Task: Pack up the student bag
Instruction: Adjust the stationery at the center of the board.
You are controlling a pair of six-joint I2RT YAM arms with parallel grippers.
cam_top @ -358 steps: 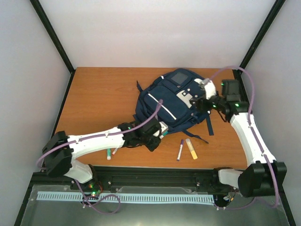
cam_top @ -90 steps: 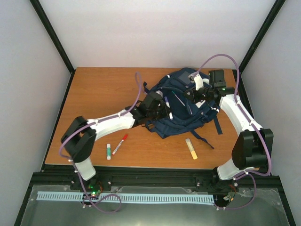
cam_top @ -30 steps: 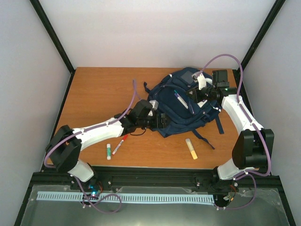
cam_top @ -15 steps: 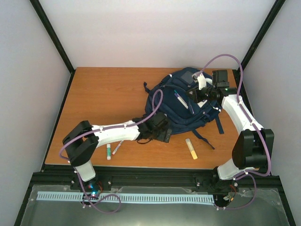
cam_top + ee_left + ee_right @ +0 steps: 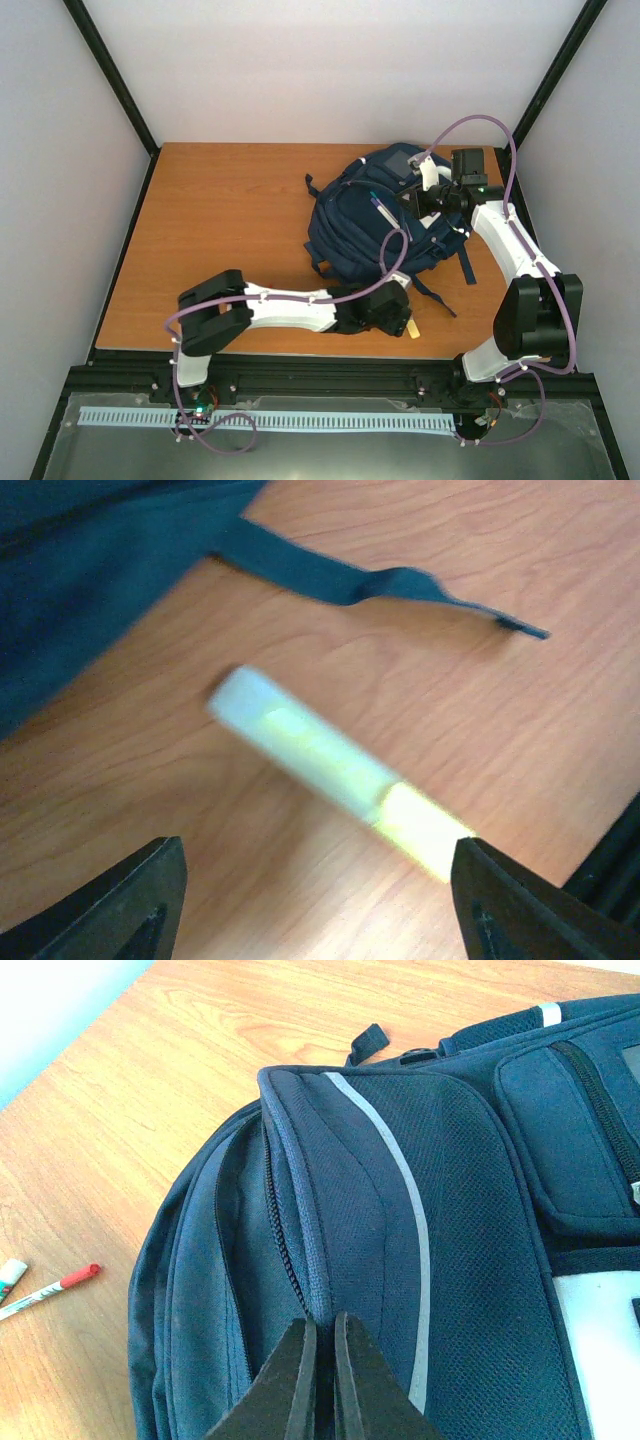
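The wooden tabletop [image 5: 220,220] carries the student bag [image 5: 385,220] toward its far right side, with one dark strap [image 5: 380,580] trailing flat on the wood. Near the strap lies a pale marker [image 5: 335,770] with a yellow end. Apart from the bag, a red-capped pen [image 5: 50,1285] and a white stick [image 5: 10,1272] lie just beside each other.

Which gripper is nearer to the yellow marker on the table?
Left: the left gripper hangs right over the yellow marker; the right gripper pinches the student bag farther back.

A pale, yellow-ended highlighter [image 5: 330,770] lies diagonally mid-frame on the wooden counter [image 5: 480,720]. At the right wrist view's lower left lie a red-capped pen [image 5: 50,1288] and a glue stick [image 5: 10,1272].
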